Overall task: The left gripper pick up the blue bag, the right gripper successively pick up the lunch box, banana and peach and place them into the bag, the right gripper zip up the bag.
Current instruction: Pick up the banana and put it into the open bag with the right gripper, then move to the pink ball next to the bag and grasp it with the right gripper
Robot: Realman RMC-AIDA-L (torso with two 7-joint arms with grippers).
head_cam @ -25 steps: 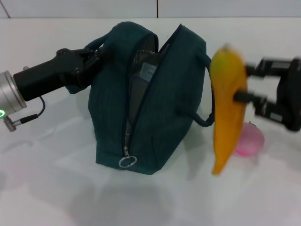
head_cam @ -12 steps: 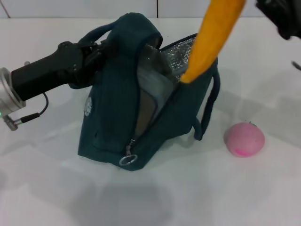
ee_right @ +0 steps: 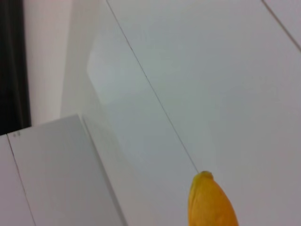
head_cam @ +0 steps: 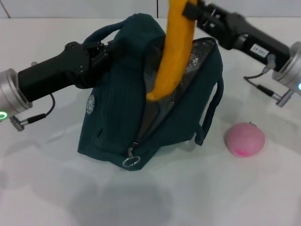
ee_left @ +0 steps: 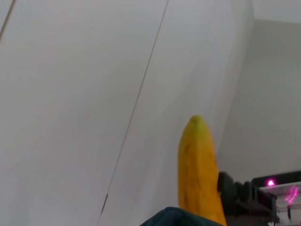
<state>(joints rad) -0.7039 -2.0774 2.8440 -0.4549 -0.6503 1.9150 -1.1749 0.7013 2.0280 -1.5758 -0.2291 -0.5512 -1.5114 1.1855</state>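
Observation:
The blue bag [head_cam: 117, 113] stands in the middle of the white table with its mouth open and silver foil lining [head_cam: 197, 52] showing. My left gripper [head_cam: 101, 52] is shut on the bag's upper left side by its handle and holds it up. Reaching in from the upper right, my right gripper [head_cam: 192, 9] is shut on the banana [head_cam: 171, 52]. The banana hangs nearly upright with its lower tip inside the bag's mouth. It also shows in the left wrist view as the banana [ee_left: 197, 174] and in the right wrist view as the banana [ee_right: 211, 202]. The peach [head_cam: 244, 139] lies on the table to the bag's right. The lunch box is hidden.
A metal ring zip pull [head_cam: 130, 161] hangs at the bag's near lower end. One free handle [head_cam: 212, 110] loops down the bag's right side toward the peach. A white wall with seams runs behind the table.
The banana has swung from a slant to nearly upright and moved across into the bag's mouth. My right arm has come further into view from the upper right. The bag barely moved.

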